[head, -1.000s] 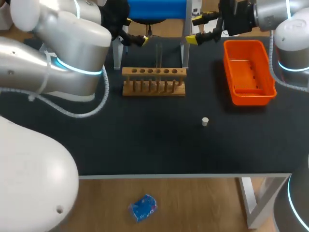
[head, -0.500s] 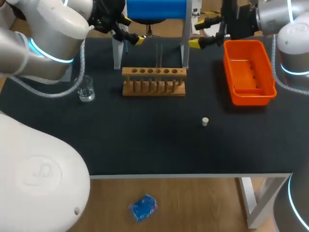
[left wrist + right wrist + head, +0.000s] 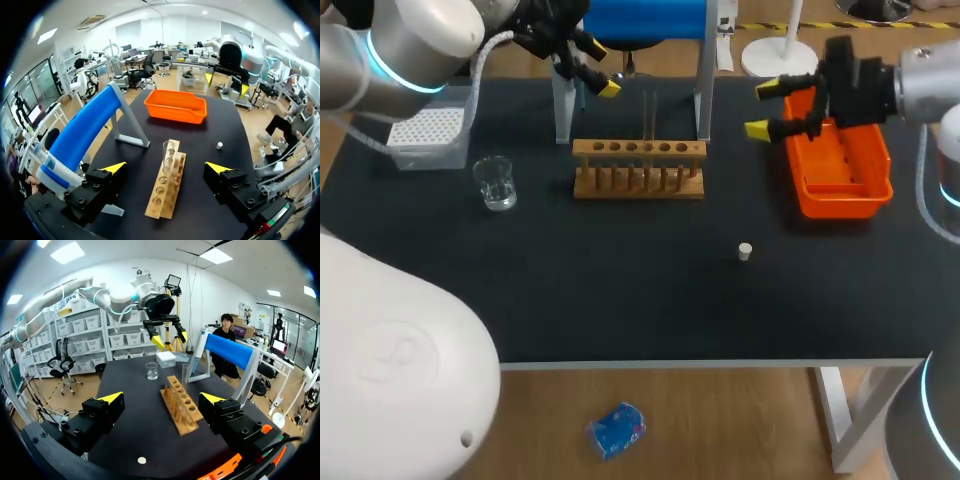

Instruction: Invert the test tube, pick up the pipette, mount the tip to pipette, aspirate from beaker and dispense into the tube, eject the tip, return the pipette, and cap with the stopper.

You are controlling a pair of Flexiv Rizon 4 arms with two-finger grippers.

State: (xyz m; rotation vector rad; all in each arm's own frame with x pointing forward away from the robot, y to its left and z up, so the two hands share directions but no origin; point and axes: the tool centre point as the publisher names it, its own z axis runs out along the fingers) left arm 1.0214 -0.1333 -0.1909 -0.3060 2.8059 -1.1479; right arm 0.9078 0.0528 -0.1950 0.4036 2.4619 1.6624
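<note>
My left hand (image 3: 595,66) and right hand (image 3: 767,108) hung open, empty, above the tabletop (image 3: 620,290). The test tube (image 3: 648,112) stood in its wooden rack (image 3: 638,150). I judged an off-centre pinch might tip both.

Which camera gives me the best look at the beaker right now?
Head view: the beaker stands in the open left of the rack, nothing in front of it. The right wrist view shows it smaller, beyond the rack. The left wrist view does not show it.
</note>
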